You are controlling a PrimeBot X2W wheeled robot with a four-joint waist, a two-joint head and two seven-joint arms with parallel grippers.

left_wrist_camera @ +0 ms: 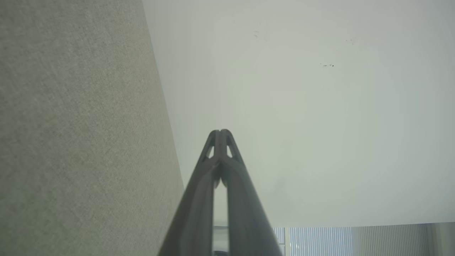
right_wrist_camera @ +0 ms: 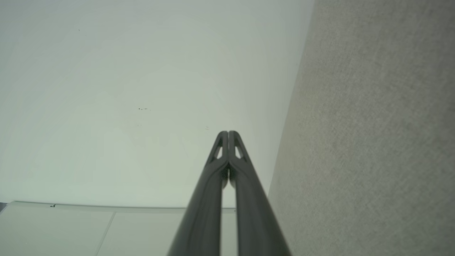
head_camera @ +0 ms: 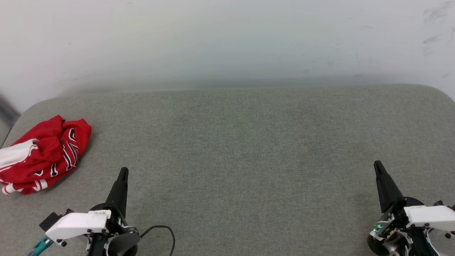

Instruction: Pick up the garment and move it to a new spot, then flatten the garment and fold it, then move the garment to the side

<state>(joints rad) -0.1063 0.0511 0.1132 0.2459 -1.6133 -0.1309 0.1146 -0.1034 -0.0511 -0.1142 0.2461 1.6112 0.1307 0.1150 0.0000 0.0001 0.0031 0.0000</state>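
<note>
Grippers are sitting nearest, left gripper [head_camera: 123,171] and right gripper [head_camera: 377,165] both pinched closed on nothing, pointing across the grey pad [head_camera: 234,142]. Beyond the left one, at the pad's left edge, the garment [head_camera: 46,156] is lying in a crumpled heap, looking soft, light and limp, so a raised fold on its top is likely offering the best pinch. Its left side is running out of the head view, and its lettering is breaking up in creases, making collar and hem hard to pick out.
</note>
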